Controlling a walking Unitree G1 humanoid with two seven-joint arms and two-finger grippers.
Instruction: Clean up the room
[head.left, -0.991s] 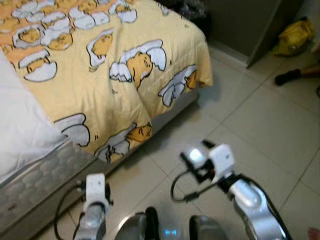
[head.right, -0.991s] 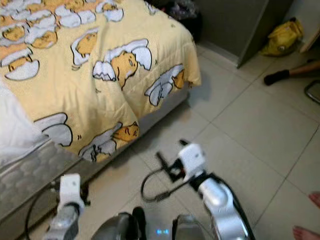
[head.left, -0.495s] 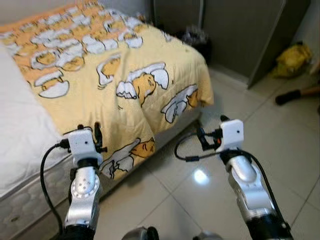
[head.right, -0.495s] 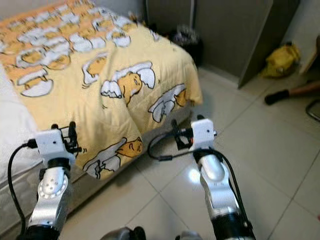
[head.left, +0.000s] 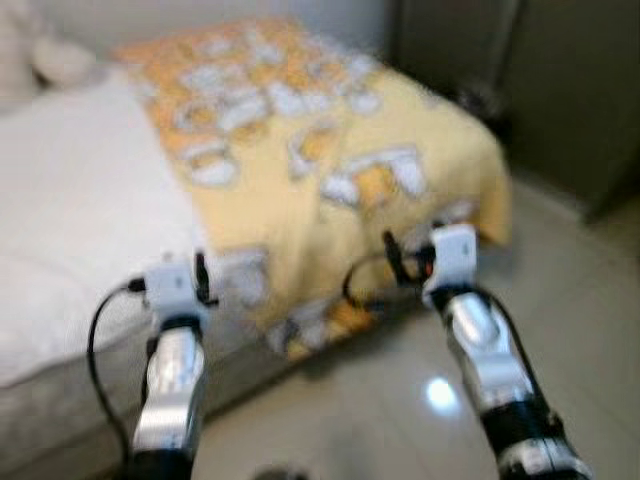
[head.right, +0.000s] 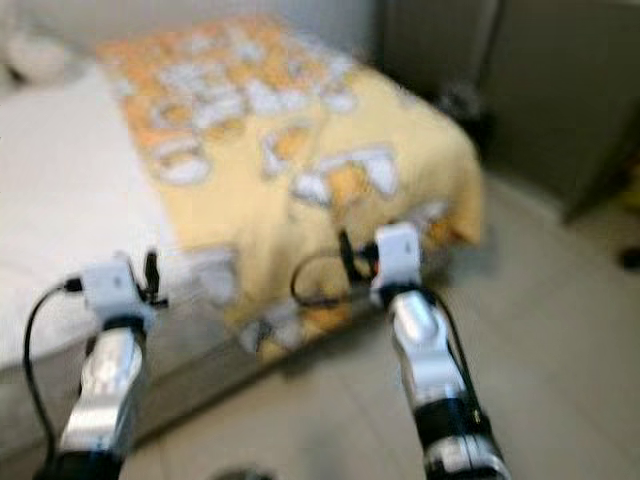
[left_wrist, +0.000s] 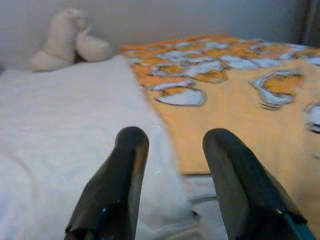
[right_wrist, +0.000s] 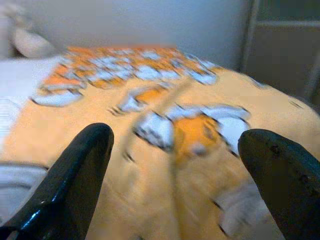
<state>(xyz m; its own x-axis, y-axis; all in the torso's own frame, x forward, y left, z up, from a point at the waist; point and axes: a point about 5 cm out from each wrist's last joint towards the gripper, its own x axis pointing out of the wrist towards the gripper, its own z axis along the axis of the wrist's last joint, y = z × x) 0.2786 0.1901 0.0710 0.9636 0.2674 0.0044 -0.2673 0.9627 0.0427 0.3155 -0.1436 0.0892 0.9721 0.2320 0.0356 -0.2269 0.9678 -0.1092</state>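
Both head views are blurred. A bed (head.left: 80, 400) takes up the left and centre of the frame, its grey mattress edge running along the lower left. A yellow blanket (head.left: 400, 215) printed with white and orange cartoon shapes covers the right part of the bed, running from the upper middle of the frame down to the centre, and hangs over the bed's corner toward the pale tiled floor (head.left: 590, 330) at the right. A white sheet (head.left: 70, 200) covers the left part of the bed, beside the blanket. A pale stuffed toy (left_wrist: 70, 42) lies at the far end of the bed against the wall, seen in the left wrist view and at the upper left of the head views. A dark cabinet (head.left: 570, 90) fills the upper right. The left end effector (left_wrist: 172, 145) is raised at the lower left of the frame before the bed edge, its two black fingers apart with nothing between them, pointing over the sheet where it meets the blanket. The right end effector (right_wrist: 175, 142) is raised at the centre right, in front of the hanging corner of the blanket, its fingers spread wide with nothing between them, facing the blanket's printed top.
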